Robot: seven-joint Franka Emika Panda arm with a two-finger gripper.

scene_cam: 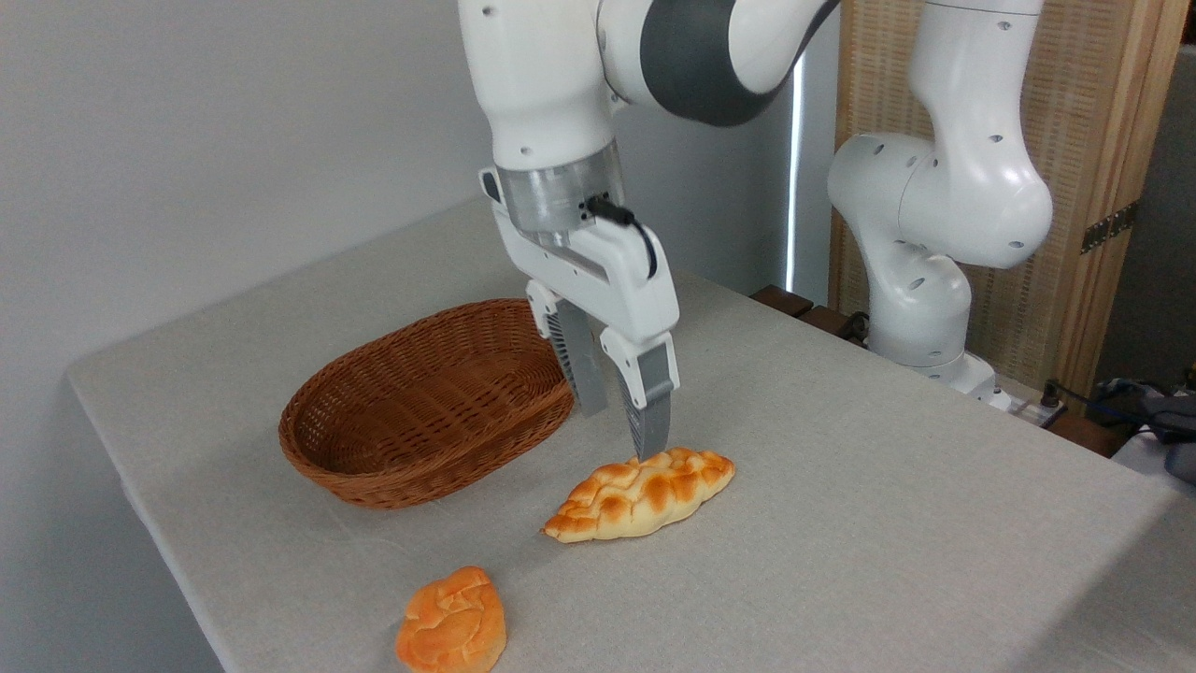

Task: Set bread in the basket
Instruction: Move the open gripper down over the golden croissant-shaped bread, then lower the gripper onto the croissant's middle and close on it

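The bread [640, 494], a long braided golden loaf with pointed ends, lies on the grey table to the right of the basket. The basket [430, 404] is an oval brown wicker one with nothing in it. My gripper [621, 430] hangs just above the loaf's far side, fingers pointing down and spread apart, with nothing between them. The nearer fingertip [651, 444] reaches the loaf's top edge; whether it touches is unclear.
A smaller flat orange bun [453, 623] sits near the table's front edge. The arm's white base [925, 308] stands at the back right, before a wooden screen [1074, 140]. Cables [1145, 407] lie at the far right. The table's left edge runs close to the basket.
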